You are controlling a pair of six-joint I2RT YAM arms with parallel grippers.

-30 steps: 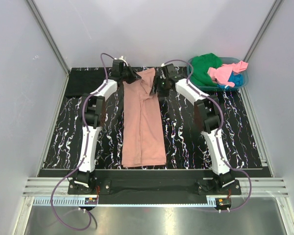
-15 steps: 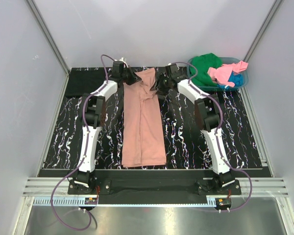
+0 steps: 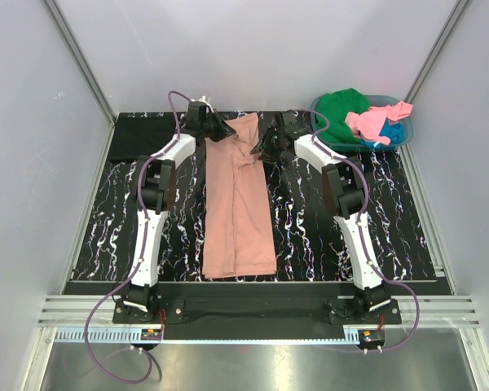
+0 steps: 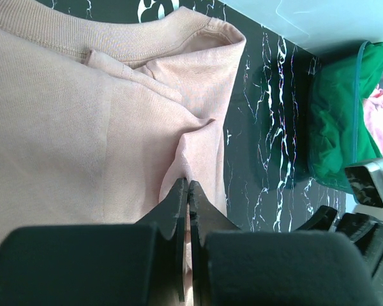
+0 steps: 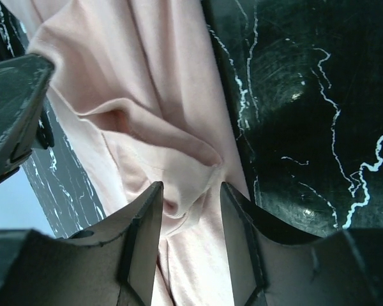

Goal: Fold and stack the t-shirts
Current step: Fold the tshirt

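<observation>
Jaws of right gripper (image 5: 190, 189) closer around t-shirt (image 5: 137, 76)

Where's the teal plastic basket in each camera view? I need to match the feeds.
Top external: the teal plastic basket sits at the upper right, beyond the right arm.
Left wrist: at the right edge, its rim running over green cloth.
Right wrist: not in it.
Shared landmark: the folded salmon-pink cloth t-shirt, seen in all three.
</observation>
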